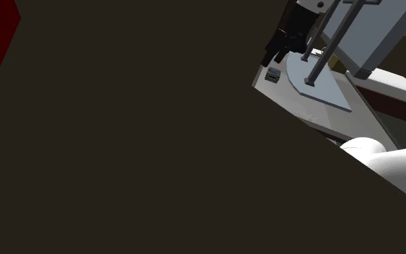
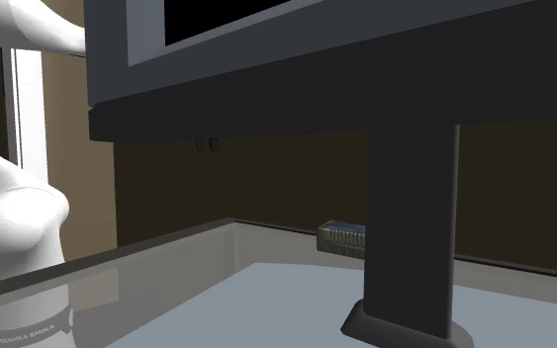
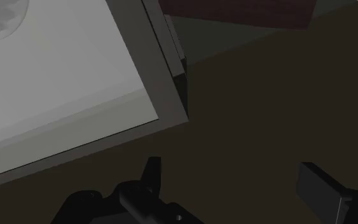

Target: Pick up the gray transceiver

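Gripper (image 3: 234, 179), fingers wide apart and empty, at the lower frame beyond the table (image 3: 75, 83) corner. Gray transceiver (image 2: 341, 237) lies on the table, centre right, behind the monitor stand (image 2: 410, 217).

The arm (image 2: 14, 213) is rendered in smooth, glossy white, with rounded, bulbous shells at the joints and soft grey shading along the undersides. In the shoulder view the same white casing is seen as two curved links, one domed and one broader. Small dark lettering (image 2: 29, 323) is seen on a pale band at the lower edge of the second exterior view. The gripper (image 3: 234, 184) is finished entirely in matt black: two blocky, angular fingers (image 3: 323, 189) are carried on a dark, ridged hand body.
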